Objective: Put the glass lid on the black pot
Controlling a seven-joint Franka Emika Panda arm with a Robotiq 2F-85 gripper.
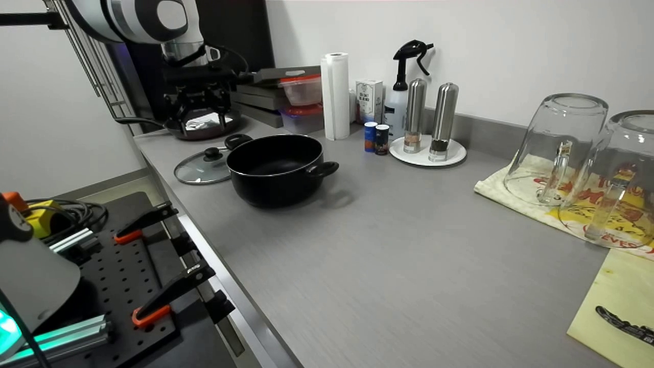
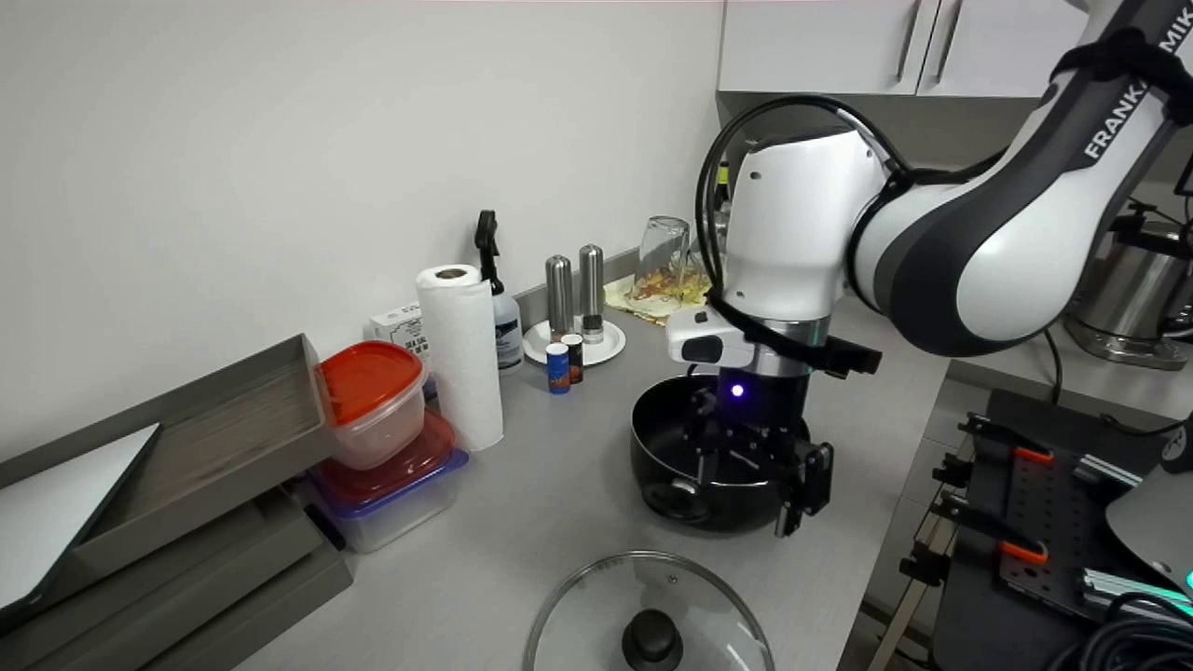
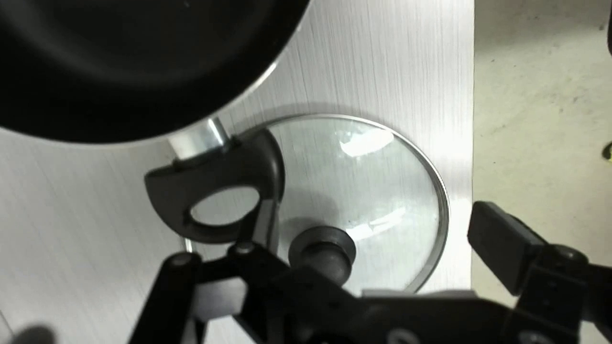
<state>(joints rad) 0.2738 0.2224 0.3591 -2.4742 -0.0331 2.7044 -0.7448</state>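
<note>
The glass lid (image 2: 650,608) lies below the end effector (image 3: 380,229), apart.

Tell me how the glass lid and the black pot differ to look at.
The glass lid is see-through with a thin metal rim, while the black pot is dark all over its body. The lid is nearly flat; the pot has tall walls. The lid has one central knob, the pot two side handles. Both are round and rest on the grey counter.
</note>
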